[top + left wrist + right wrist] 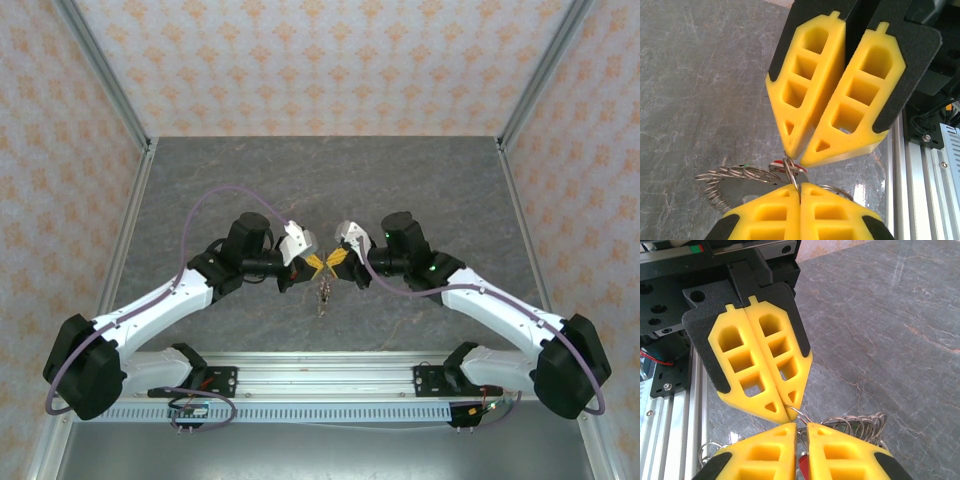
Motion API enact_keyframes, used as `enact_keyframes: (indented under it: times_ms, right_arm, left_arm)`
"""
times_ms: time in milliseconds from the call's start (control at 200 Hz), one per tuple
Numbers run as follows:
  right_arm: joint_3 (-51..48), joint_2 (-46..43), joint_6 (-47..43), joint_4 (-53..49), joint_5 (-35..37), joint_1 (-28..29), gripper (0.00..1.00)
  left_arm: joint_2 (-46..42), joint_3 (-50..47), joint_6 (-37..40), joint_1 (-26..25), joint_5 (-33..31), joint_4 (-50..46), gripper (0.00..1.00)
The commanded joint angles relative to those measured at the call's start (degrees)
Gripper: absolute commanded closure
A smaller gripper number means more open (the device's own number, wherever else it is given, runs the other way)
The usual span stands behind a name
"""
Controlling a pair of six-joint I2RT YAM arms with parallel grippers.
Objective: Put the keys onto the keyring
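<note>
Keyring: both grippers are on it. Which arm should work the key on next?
Right, probably. The left gripper is pinched shut on the keyring wire and can anchor it. A red key head sits at the fingertips of the right gripper. Close call: both meet tip to tip.

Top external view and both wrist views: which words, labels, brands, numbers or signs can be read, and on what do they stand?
None can be read.
Yellow left claw, right claw and keyring: no markings visible.
Small circuit boards on the rail: any print too small to read.
</note>
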Motion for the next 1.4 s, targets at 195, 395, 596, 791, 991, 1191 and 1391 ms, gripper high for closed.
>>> enact_keyframes:
  times_ms: [195, 395, 596, 791, 991, 1191, 1391]
  right_arm:
    - [1.61, 0.80, -4.49, -2.75, -4.33, -0.11, 0.87]
    - [0.35, 0.28, -5.36, -1.24, -6.39, -0.10, 0.87]
    - [0.29, 0.20, -3.98, 0.99, -7.62, -0.11, 0.93]
    - [-1.21, -0.90, -5.66, -0.48, -6.66, -0.11, 0.87]
    - [-0.42, -0.92, -8.26, -4.02, -5.21, -0.11, 0.81]
    - [0.46, -1.13, -8.76, -5.05, -4.55, -0.70, 0.81]
    - [1.40, -2.89, -9.14, -6.84, -8.61, -2.67, 0.79]
  left_arm:
    - [-0.63, 2.10, 0.59, -0.61, 2.48, 1.84, 1.00]
    - [-0.91, 2.08, 0.65, -0.56, 2.41, 1.45, 1.00]
    - [-1.08, 2.56, 0.94, -0.63, 3.55, 0.99, 1.00]
    - [-2.42, 2.28, 1.11, -0.74, 3.36, 0.35, 1.00]
    - [-2.93, 2.71, 2.87, -1.13, 2.70, -1.79, 1.00]
    - [-2.49, 3.28, 5.33, -1.64, 1.98, -4.25, 1.00]
    - [-1.42, 3.60, 5.90, -1.84, 0.72, -4.61, 1.00]
